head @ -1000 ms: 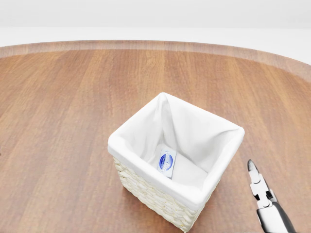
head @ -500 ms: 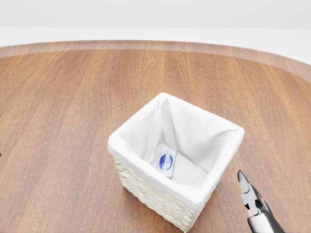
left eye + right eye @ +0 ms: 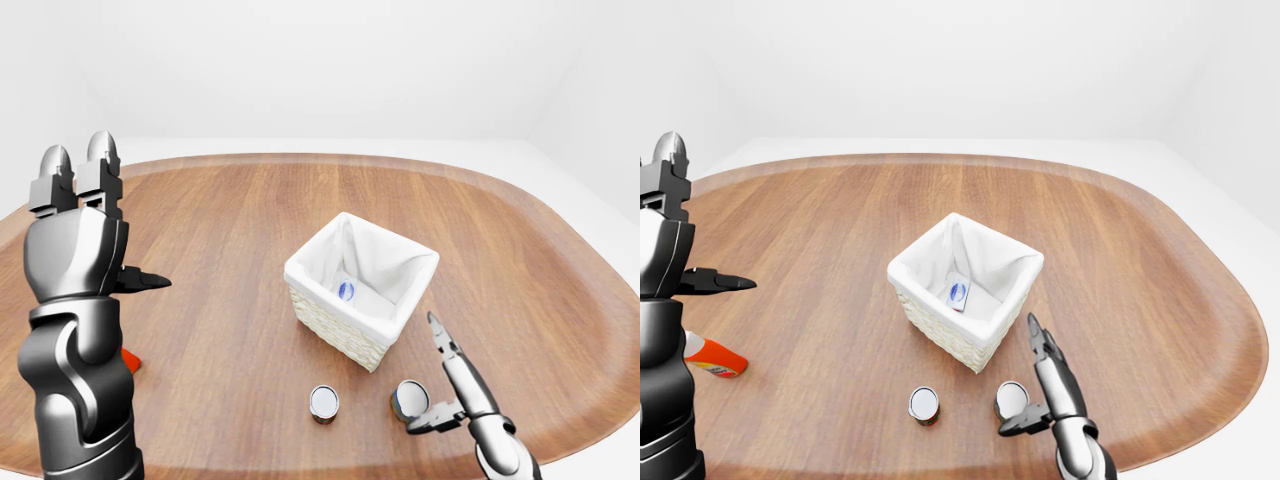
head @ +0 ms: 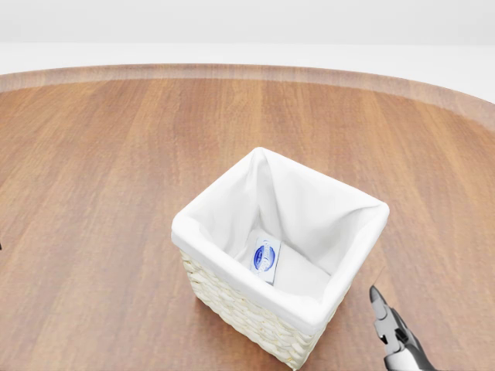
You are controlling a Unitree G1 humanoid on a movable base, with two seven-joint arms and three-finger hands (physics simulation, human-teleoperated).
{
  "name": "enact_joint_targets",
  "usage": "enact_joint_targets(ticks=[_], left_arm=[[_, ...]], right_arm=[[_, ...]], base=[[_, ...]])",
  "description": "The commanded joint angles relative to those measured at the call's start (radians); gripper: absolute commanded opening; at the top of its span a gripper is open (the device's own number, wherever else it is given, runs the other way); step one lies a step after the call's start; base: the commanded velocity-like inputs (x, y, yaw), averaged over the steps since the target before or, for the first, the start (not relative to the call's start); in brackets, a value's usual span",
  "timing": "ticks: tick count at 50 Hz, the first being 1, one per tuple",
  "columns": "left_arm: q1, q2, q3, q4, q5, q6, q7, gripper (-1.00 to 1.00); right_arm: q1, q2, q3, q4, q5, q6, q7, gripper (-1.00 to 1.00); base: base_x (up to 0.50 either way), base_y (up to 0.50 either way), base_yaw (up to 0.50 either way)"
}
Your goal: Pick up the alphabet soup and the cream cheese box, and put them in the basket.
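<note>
On the wooden surface stands a woven basket with a white cloth lining; a small box with a blue oval label, presumably the cream cheese box, lies at its bottom, partly hidden by the near wall in the eye views. The head view shows only the basket and the tips of the right hand, cut off at the bottom edge. The eye views add two round tins below the basket: one stands free, the other sits just beside the right hand's spread fingers, which do not close on it. Which tin is the soup cannot be read. The left hand is raised, fingers open, holding nothing. An orange bottle lies half hidden behind that arm.
</note>
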Motion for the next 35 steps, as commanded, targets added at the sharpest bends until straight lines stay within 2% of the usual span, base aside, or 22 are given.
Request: enact_joint_targets(ticks=[1,18,35], left_arm=[[0.005,-0.004,-0.004,-0.006,0.021,0.000,0.010,1.00],[0.010,-0.012,-0.008,-0.020,0.043,0.000,0.009,1.00],[0.010,-0.013,-0.004,-0.017,0.039,0.000,0.010,1.00]], right_arm=[[-0.013,-0.019,0.023,0.073,-0.003,0.000,-0.024,1.00],[-0.029,-0.039,0.036,0.146,0.006,0.000,-0.022,1.00],[-0.082,-0.059,0.049,0.272,-0.002,0.000,-0.082,1.00]], base=[[0.00,0.00,0.00],[0.00,0.00,0.00],[0.00,0.00,0.00]])
